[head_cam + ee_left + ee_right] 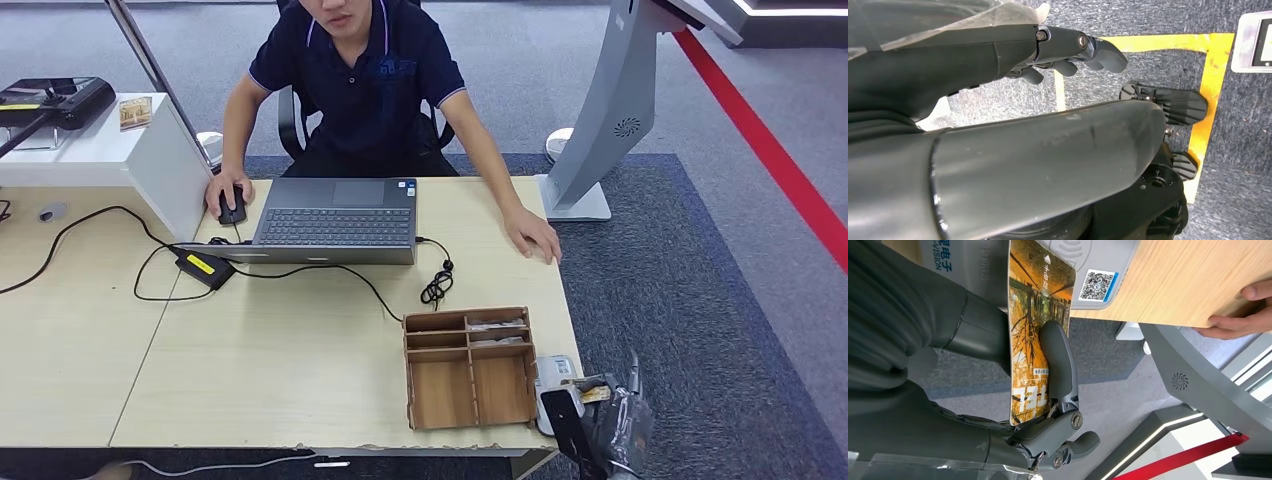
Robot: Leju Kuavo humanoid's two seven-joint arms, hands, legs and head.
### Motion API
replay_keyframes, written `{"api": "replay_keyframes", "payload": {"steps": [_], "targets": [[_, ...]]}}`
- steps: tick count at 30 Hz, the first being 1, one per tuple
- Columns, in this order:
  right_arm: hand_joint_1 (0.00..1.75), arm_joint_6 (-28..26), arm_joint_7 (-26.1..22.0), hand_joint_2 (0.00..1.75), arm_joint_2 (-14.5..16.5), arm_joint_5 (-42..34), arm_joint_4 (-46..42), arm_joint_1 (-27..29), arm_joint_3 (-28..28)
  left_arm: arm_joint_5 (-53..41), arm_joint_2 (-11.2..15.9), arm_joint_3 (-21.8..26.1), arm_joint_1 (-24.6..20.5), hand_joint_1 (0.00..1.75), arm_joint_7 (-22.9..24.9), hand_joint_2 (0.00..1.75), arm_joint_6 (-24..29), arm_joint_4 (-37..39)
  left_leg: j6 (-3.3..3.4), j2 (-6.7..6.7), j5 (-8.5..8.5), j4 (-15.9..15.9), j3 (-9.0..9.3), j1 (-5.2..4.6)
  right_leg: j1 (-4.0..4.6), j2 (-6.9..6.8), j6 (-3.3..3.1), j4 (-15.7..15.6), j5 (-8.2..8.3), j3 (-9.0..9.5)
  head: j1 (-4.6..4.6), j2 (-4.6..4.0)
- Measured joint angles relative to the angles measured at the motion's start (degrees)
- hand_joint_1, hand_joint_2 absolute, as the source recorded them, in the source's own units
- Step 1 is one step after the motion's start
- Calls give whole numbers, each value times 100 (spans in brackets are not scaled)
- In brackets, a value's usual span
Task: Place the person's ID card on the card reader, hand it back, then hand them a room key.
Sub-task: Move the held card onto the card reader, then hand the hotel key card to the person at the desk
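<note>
Two cards in the wooden organizer (468, 368); right robot hand (998, 370) gripping the card (1037, 330); left robot hand (1068, 52) empty, fingers open.

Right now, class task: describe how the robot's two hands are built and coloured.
The right hand has dark grey moulded fingers, silver pivot screws and clear plastic wrap near the wrist. The left hand matches: glossy dark shell, grey fingers with bolted joints, and clear wrap too.

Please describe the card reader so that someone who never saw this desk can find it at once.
Start at the wooden desk and go to its near right corner, past the brown wooden organizer. The card reader is the flat pale grey device beside it at the desk edge. Unlike the organizer, it is plastic and bears a QR sticker.
</note>
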Motion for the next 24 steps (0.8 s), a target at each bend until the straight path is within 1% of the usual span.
{"api": "replay_keyframes", "payload": {"steps": [4,7,11,14,18,22,24], "targets": [[175,0,-93,175,4,-55,-1,-2,1,-8,0,0,0,0,0,0,-4,0,0,0,0,0,0,0,0,0,0,0,0,1,0,0],[175,0,-290,175,40,-247,-29,-3,-1,-14,0,0,0,0,0,0,-4,0,0,0,0,0,-1,0,0,0,0,1,0,1,1,0],[175,0,-621,175,182,-600,-187,-12,16,-33,1,0,0,0,1,0,-9,0,0,0,0,0,-1,0,0,0,0,3,0,1,0,0],[175,0,-773,175,312,-783,-387,-40,92,-66,2,0,-1,0,0,0,-33,0,0,0,0,0,-1,0,0,0,0,5,0,1,0,0],[175,1,-1027,175,497,-1150,-686,-122,267,-137,8,-1,-2,0,0,0,-81,0,-2,0,1,0,0,0,0,0,0,9,0,1,1,0],[175,3,-1205,175,673,-1411,-979,-249,572,-216,20,-11,-5,0,0,0,-132,0,-5,0,4,0,0,0,0,0,-1,11,0,1,1,0],[175,4,-1274,175,712,-1504,-1100,-289,750,-245,30,-15,-6,0,0,0,-153,0,-6,0,4,0,0,0,0,0,-1,11,0,2,1,0]]}}
